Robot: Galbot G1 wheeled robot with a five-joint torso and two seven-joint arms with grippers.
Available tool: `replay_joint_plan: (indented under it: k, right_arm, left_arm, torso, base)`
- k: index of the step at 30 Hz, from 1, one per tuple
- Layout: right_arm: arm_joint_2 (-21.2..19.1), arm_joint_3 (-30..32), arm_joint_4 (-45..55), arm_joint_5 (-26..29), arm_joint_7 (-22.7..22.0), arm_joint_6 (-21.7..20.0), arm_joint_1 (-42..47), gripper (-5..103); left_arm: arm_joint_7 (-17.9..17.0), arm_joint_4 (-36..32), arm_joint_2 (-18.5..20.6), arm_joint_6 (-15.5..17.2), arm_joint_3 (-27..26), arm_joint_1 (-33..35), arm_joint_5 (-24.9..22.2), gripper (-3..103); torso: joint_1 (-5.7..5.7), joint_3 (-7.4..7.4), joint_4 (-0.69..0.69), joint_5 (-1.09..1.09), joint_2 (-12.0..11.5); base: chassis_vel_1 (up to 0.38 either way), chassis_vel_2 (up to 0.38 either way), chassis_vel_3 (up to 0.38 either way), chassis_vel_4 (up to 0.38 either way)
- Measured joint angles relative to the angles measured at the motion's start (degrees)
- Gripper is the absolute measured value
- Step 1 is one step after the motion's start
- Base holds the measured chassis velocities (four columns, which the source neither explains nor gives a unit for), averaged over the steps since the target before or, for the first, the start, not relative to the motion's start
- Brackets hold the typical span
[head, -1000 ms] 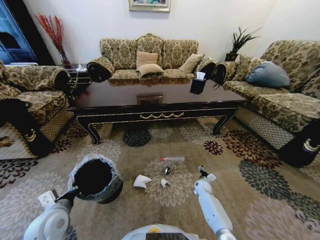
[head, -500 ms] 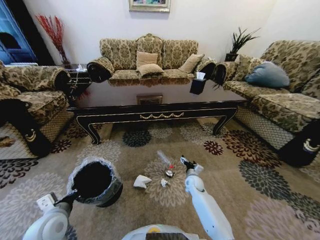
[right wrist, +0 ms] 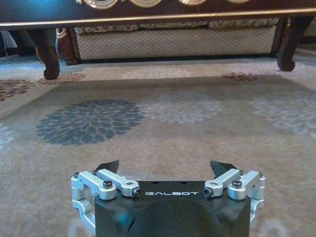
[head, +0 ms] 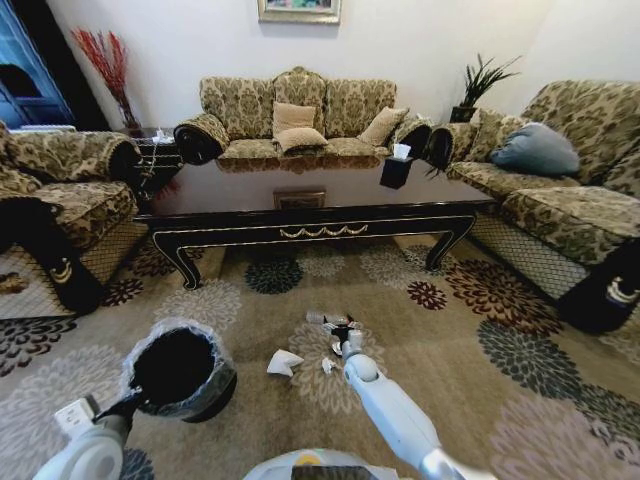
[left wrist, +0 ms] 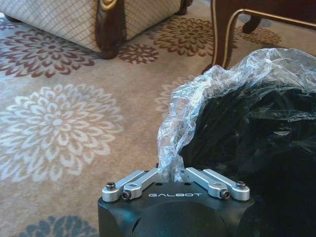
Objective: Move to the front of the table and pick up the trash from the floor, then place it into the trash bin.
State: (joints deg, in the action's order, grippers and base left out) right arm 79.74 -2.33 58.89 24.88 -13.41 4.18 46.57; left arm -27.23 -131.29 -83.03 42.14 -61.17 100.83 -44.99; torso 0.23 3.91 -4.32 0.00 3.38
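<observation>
Right claw (head: 340,338) moved left over trash (head: 284,362); housing reads GALBOT.

One trash bin (head: 178,370), one table (head: 310,205), two end effectors (head: 345,338) (head: 135,403).

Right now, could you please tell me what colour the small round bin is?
Black, with a crinkled clear plastic liner over the small round bin's rim; clearest in the head view.
</observation>
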Motion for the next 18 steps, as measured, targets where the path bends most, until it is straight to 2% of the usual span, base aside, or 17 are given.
replay_joint_plan:
  k: [5,7,8,9,10,12,13,14,18]
  right_arm:
    - [3.4,-0.1,-4.6,0.2,-1.0,-0.5,-3.1,100]
    - [7.2,0.9,-7.6,2.2,-5.2,-1.7,-4.7,100]
    - [7.9,1.2,-8.1,2.5,-6.2,-1.8,-4.9,100]
    - [10.4,2.3,-10.0,3.6,-10.0,-2.3,-5.7,100]
    - [10.4,2.3,-10.0,3.6,-10.0,-2.3,-5.7,100]
    - [12.3,4.1,-12.6,5.4,-15.3,-2.9,-6.9,100]
    - [12.6,5.7,-14.3,6.7,-18.1,-2.9,-7.8,100]
    - [12.6,5.7,-14.3,6.7,-18.1,-2.9,-7.8,100]
    - [12.7,13.0,-19.3,8.4,-22.8,-1.9,-10.9,100]
  left_arm:
    - [0.0,0.0,-0.3,0.0,-1.0,1.0,-0.1,2]
    - [0.0,-0.2,-0.6,0.0,-1.5,1.6,-0.1,2]
    - [0.0,-0.2,-0.7,0.0,-1.6,1.7,-0.1,2]
    - [0.0,-0.3,-0.9,0.0,-1.8,1.8,-0.1,2]
    - [0.0,-0.3,-0.9,0.0,-1.8,1.8,-0.1,2]
    - [0.0,-0.5,-1.1,0.0,-1.9,2.1,-0.1,2]
    - [0.0,-0.5,-1.2,0.0,-1.9,2.2,0.1,2]
    - [0.0,-0.5,-1.2,0.0,-1.9,2.2,0.1,2]
    - [0.0,-0.8,-1.5,0.0,-1.7,2.3,0.5,2]
  torso:
    - [0.0,0.0,0.0,-0.01,0.0]
    - [0.0,0.0,0.0,-0.02,0.0]
    - [0.0,0.0,0.0,-0.02,0.0]
    - [0.0,0.0,0.01,-0.01,0.0]
    - [0.0,0.0,0.01,-0.01,0.0]
    - [0.0,0.0,0.06,0.02,0.0]
    - [0.0,0.0,0.02,-0.01,0.0]
    - [0.0,0.0,0.02,-0.01,0.0]
    - [0.0,0.0,-0.03,-0.01,0.0]
  base:
    - [0.0,0.0,0.0,0.0]
    - [0.0,0.0,0.0,0.0]
    - [0.0,0.0,0.0,0.0]
    - [0.0,0.0,0.0,0.0]
    - [0.0,0.0,0.0,0.0]
    - [0.0,0.0,0.0,0.0]
    - [0.0,0.0,0.0,0.0]
    - [0.0,0.0,0.0,0.0]
    - [0.0,0.0,0.0,0.0]
